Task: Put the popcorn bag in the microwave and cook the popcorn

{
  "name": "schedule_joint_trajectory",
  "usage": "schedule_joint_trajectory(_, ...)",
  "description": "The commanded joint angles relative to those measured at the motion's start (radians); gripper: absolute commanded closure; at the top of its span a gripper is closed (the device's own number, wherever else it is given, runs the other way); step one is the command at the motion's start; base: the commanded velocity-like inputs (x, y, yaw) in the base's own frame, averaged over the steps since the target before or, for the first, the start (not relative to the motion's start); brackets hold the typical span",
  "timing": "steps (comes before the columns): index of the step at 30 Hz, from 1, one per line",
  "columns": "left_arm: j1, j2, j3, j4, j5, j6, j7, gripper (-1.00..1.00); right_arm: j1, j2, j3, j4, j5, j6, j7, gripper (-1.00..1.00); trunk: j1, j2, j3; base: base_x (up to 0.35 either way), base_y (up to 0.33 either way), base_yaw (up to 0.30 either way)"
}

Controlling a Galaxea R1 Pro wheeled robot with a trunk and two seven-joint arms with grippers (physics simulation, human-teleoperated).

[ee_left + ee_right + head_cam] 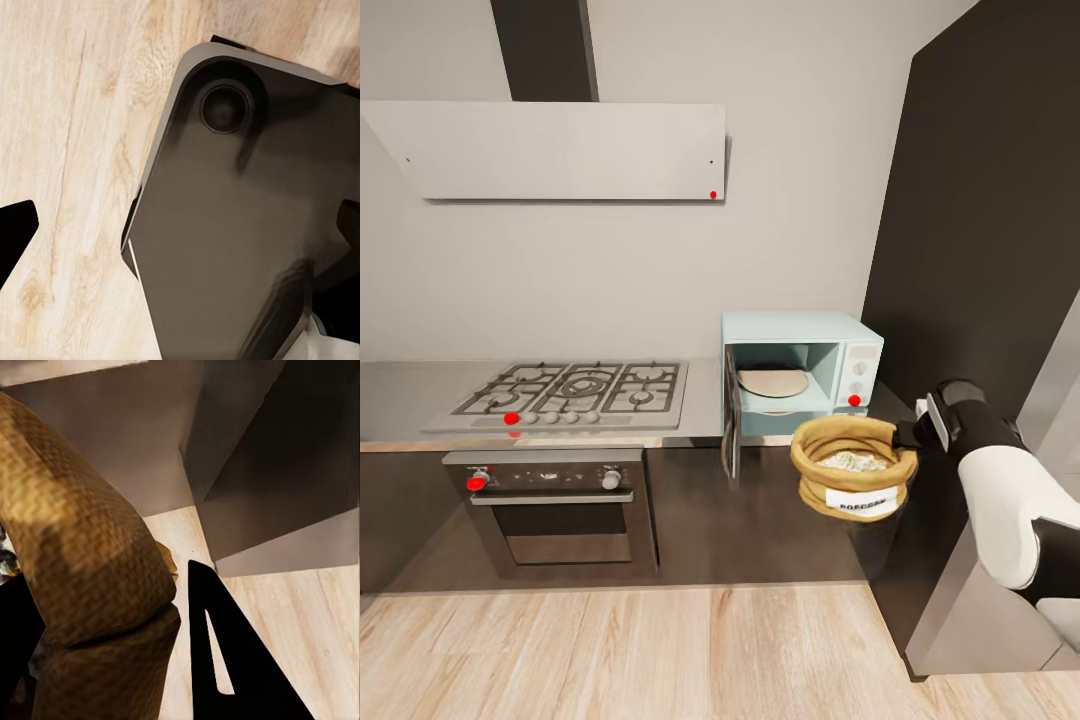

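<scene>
So off to the gripper's left, before the hob (pixel 565 392) and oven (pixel 550 510), the microwave (pixel 800 385) is sitting with its door (pixel 732 425) swung open, turntable (pixel 772 381) bare, ready for loading. The right gripper (pixel 905 436) is pinching the bag (pixel 852 463) by its rolled rim, probably keeping it upright so the popcorn (pixel 852 461) isn't spilling. The bag is hanging in the air just below the opening, and that door is sticking out close beside it. Left gripper: can't tell, its camera is facing the robot's base (pixel 247 225) over the floor (pixel 67 150).
</scene>
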Motion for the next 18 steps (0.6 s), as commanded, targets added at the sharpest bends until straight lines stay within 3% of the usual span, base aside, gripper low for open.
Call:
schedule_joint_trajectory(1,0.0,0.0,0.001,0.0,0.003,-0.003,0.002,-1.0,-0.018,0.002,-0.004,0.003,0.013,0.003,0.009,1.0,0.0,-0.001,-0.001,0.0,0.0,0.0)
schedule_joint_trajectory(6,0.0,0.0,0.001,0.0,0.003,-0.003,0.002,-1.0,-0.054,0.008,-0.004,0.008,0.009,0.003,0.007,1.0,0.0,-0.001,-0.001,0.0,0.0,0.0)
schedule_joint_trajectory(18,0.0,0.0,0.001,0.0,0.003,-0.003,0.002,-1.0,-0.272,0.013,-0.006,0.21,0.004,0.003,0.003,1.0,0.0,-0.001,-0.001,0.0,0.0,0.0)
